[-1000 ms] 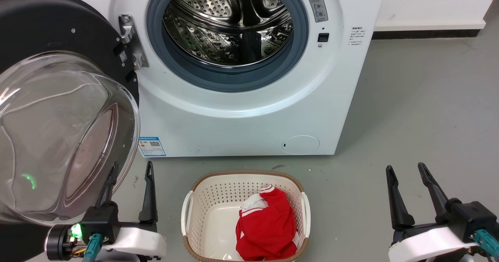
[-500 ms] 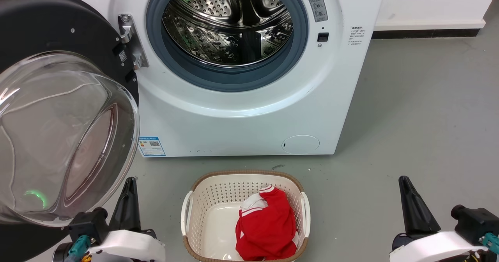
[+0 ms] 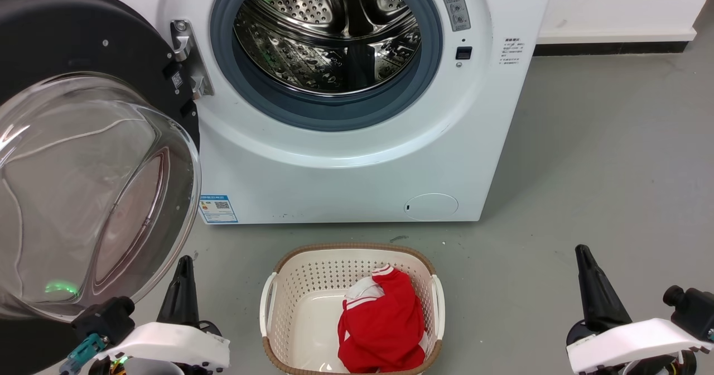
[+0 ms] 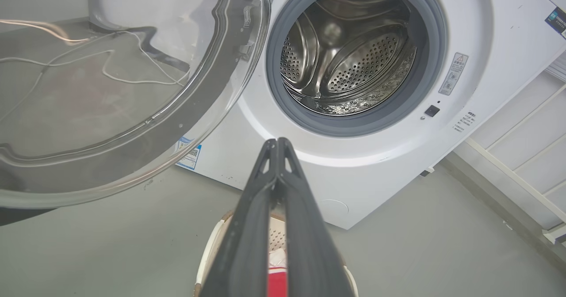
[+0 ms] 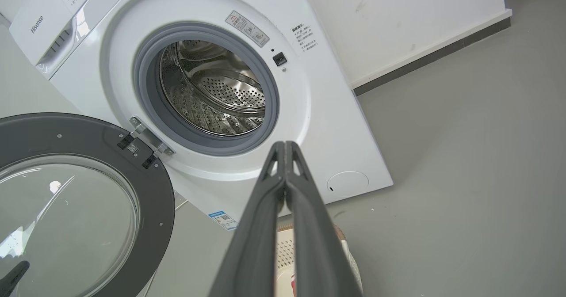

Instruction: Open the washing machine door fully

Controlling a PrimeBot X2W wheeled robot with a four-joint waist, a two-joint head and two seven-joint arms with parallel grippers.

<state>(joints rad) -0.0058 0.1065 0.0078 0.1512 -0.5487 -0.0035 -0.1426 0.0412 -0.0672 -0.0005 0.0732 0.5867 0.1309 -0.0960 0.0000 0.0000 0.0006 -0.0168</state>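
Head view shows you the washing machine door point(image 3: 67, 34) standing wide open at the left of the washing machine point(image 3: 357, 168), clear of the drum point(image 3: 329, 34). Your left gripper point(image 3: 184, 266) and right gripper point(image 3: 583, 255) sit low, fingers pressed together, holding nothing.

Washing machine door point(image 3: 67, 40) wide open, left of the washing machine point(image 3: 346, 163); left tool point(image 3: 185, 263) near its glass.

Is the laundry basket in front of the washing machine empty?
No, a red garment lies inside the basket in front of the washing machine.
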